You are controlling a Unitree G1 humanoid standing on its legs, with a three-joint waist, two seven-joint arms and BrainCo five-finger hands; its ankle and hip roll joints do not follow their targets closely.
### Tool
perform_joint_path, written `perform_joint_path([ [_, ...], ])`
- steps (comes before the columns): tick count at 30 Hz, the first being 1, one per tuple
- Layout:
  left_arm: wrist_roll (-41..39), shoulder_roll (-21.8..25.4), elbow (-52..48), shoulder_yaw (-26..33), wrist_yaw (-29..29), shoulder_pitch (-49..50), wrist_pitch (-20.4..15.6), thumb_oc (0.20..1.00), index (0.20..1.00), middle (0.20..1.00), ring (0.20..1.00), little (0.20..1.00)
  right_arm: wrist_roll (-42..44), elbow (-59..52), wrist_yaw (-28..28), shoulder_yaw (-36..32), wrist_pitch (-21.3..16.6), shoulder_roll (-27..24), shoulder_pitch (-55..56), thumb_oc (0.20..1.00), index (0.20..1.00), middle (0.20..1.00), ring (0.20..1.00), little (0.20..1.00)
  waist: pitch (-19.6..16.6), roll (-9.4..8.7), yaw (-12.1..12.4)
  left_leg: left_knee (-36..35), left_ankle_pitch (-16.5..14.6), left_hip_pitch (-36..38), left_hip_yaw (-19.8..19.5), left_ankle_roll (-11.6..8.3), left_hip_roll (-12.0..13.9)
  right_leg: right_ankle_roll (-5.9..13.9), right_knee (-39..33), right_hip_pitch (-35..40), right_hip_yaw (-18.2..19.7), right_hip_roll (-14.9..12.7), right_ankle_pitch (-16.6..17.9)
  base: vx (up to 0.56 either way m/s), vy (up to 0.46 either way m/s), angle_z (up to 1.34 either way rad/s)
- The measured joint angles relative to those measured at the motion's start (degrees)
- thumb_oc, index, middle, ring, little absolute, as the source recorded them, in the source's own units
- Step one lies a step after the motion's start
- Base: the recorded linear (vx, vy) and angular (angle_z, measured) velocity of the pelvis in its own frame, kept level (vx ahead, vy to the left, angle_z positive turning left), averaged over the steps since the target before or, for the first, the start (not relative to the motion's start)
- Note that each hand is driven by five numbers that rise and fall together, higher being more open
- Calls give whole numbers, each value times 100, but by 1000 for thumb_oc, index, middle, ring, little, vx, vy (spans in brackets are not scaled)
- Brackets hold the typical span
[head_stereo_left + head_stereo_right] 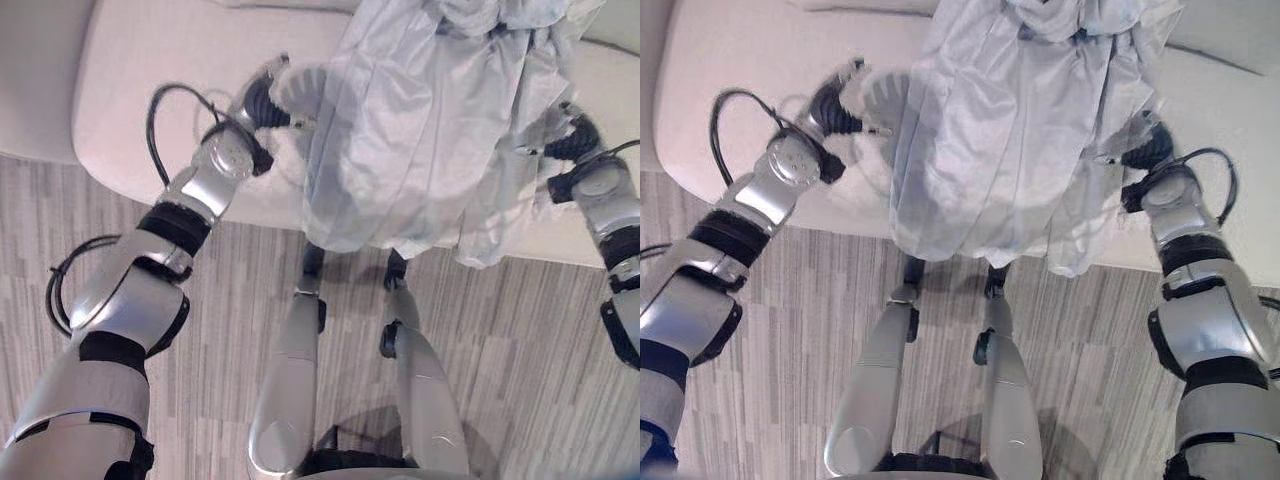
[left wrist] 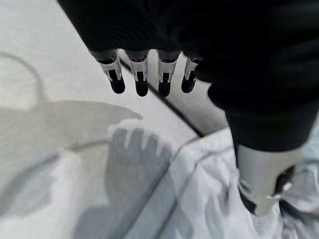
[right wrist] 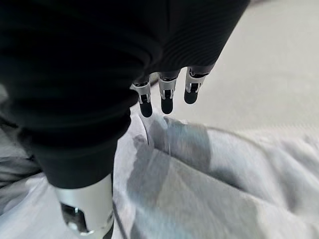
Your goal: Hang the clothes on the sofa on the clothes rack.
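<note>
Clothing lies on a pale sofa [image 1: 170, 70] seen from above: a light blue-grey garment [image 1: 420, 130], wrinkled and folded on itself, is spread over the seat cushion, running from the back of the seat to its front edge, where the lower hem spills over and hangs toward the floor. The floor [image 1: 200, 330] in front of the sofa is grey, striped wood-look planking.

Both arms reach toward the sofa, one at each side of the garment. The left hand [image 1: 285, 90] is above the seat cushion at the garment's left edge. Seen from its own wrist, its fingers [image 2: 140, 79] are straight and spread in a row with nothing in them, hovering over the bare cushion and a seam in the upholstery, while the thumb [image 2: 261, 179] points down just above the folds of the cloth — the hand is open and empty.

The right hand [image 1: 1140, 140] is at the garment's right edge, near the front edge of the seat. From its wrist, the fingers [image 3: 167, 97] hang straight and relaxed above the creased fabric, and the thumb [image 3: 87, 211] is extended beside it, not closed on anything — this hand is open too. Neither hand actually touches the cloth.

The garment rests wholly on the sofa, gripped by neither hand.
</note>
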Motion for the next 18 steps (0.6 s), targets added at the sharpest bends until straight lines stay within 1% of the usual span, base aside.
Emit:
perform_joint_path([
  [1, 1, 21, 48, -69, 20, -107, -2, 1000, 1000, 1000, 1000, 1000, 4, 4, -25, -9, 0, -3, -73, 1000, 1000, 1000, 1000, 1000, 3, -6, -14, 63, -4, -115, 2, 4, -6, 25, 0, -83, 8, -1, 33, 0, 0, 0],
  [2, 3, 41, 158, -346, 96, -301, -2, 1000, 1000, 1000, 1000, 1000, 4, 36, -46, 7, -19, -4, -153, 1000, 1000, 1000, 1000, 1000, 0, -8, -16, 162, -38, -269, 8, 47, -22, 42, 0, -192, 22, -10, 43, 0, 0, 0],
  [3, 3, 56, 181, -486, 118, -425, -1, 1000, 1000, 1000, 1000, 1000, 4, 70, -58, 12, -18, -4, -216, 1000, 1000, 1000, 1000, 1000, 1, -8, -21, 198, -49, -347, 8, 62, -24, 55, 0, -252, 24, -15, 54, 0, 0, 0],
  [5, 5, 40, 171, -541, 142, -504, -35, 1000, 1000, 1000, 1000, 1000, 6, 34, -72, 31, -13, 6, -250, 1000, 1000, 1000, 1000, 1000, 1, -9, -21, 271, -95, -426, 21, 98, -22, 157, 1, -299, 36, -22, 154, 0, 0, 0],
  [9, 7, -16, 328, -801, 204, -792, -52, 1000, 1000, 1000, 1000, 1000, 97, 79, -157, 219, -21, -77, -441, 1000, 1000, 1000, 1000, 1000, -1, -13, -42, 285, -123, -465, 22, 124, -32, 152, 2, -329, 102, -34, 156, 16, -22, 1],
  [12, 9, -112, 358, -833, 273, -961, -61, 1000, 1000, 1000, 1000, 1000, 102, 105, -214, 220, -31, -111, -501, 1000, 1000, 1000, 1000, 1000, -4, -17, -61, 279, -123, -472, 14, 124, -28, 151, 2, -332, 101, -34, 156, 9, -13, 1],
  [15, 12, -321, 509, -1032, 361, -1264, -90, 1000, 1000, 1000, 1000, 1000, 121, 179, -229, 226, -60, -124, -543, 1000, 1000, 1000, 1000, 1000, -9, -22, -76, 283, -122, -526, 2, 123, -16, 123, 2, -365, 75, -28, 131, 21, -48, 3],
  [17, 11, -419, 527, -1042, 368, -1426, -101, 1000, 1000, 1000, 1000, 1000, 157, 252, -232, 243, -62, -130, -571, 1000, 1000, 1000, 1000, 1000, -13, -27, -96, 293, -120, -636, -12, 119, -15, 46, 2, -456, 35, -23, 75, 15, -35, 5],
  [18, 10, -428, 530, -1041, 378, -1456, -102, 1000, 1000, 1000, 1000, 1000, 167, 257, -232, 249, -62, -126, -566, 1000, 1000, 1000, 1000, 1000, -13, -26, -129, 294, -115, -677, -8, 114, -15, 47, 2, -488, 13, -21, 76, 24, -38, 6],
])
